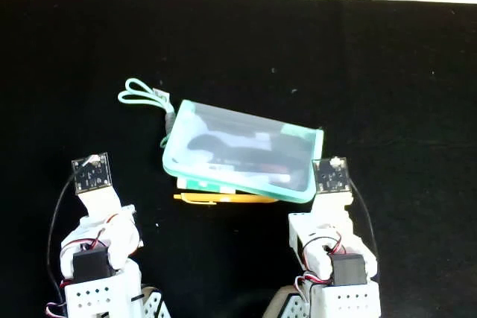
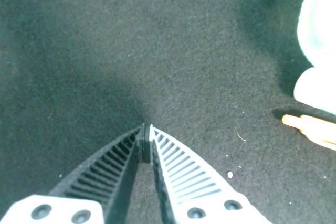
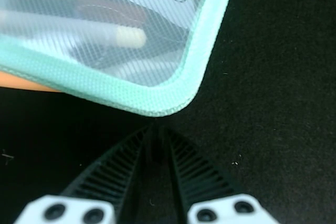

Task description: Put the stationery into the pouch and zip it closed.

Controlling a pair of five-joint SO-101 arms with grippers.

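centrally on the black desk (image 1: 387, 72) lay the mesh pouch (image 1: 242, 150) with its teal border, skewed, with dark items and a white pen (image 1: 253, 178) visible through its fabric. an orange pen (image 1: 216, 199) lay outside, partly under the pouch's near edge, with one end poking out toward the left arm. a teal cord loop (image 1: 141, 96) trailed from the pouch's far left corner. the left end effector (image 2: 146, 128) was closed on nothing above bare desk, well apart from the pouch and the orange pen's tip (image 2: 310, 127). the right end effector (image 3: 156, 129) was closed and empty too, its tips just beside the pouch's near right corner (image 3: 173, 106); whether they touched it was unclear.
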